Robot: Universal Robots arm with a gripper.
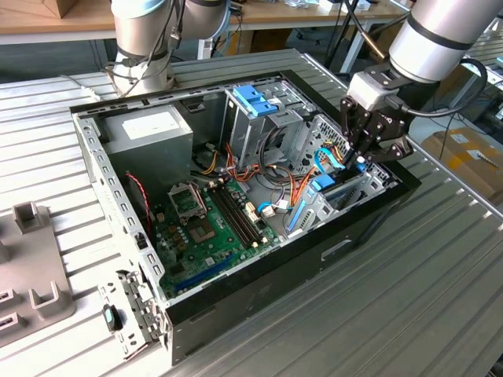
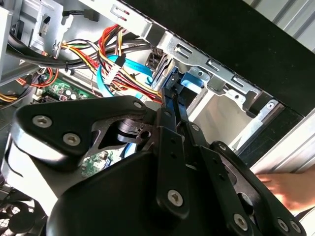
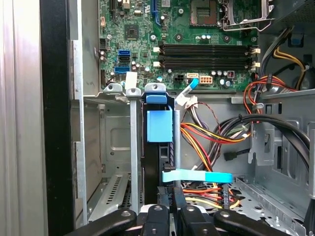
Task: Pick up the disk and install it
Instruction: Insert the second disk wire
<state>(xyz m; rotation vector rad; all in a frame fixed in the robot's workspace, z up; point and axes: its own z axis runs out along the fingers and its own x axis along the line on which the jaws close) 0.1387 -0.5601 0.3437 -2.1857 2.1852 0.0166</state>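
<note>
My claw (image 1: 363,154) hangs inside the open computer case (image 1: 369,228), at the corner on the exterior view's right, above the drive bay (image 3: 110,162). In the first wrist view my black fingers (image 3: 170,199) stand narrow, close together, with the upper edge of the disk (image 3: 158,162) just ahead of their tips; whether they truly pinch it or merely touch it I cannot tell.

The disk stands on edge in a slot of the bay, between 2 thin metal walls, its long axis running down into the bay away from my claw. Its light-blue carrier shows as a square tab (image 3: 159,126) and a rounded clip further off. No writing on it can be read.

Just beside my fingertips a flat light-blue cable (image 3: 197,176) lies across, over a bundle of red, yellow and orange wires (image 3: 206,132).

Further off is the green motherboard (image 3: 197,29) with 4 dark memory slots (image 3: 204,55).

Farthest from my claw, in the exterior view, is the grey power supply box (image 1: 149,132).
</note>
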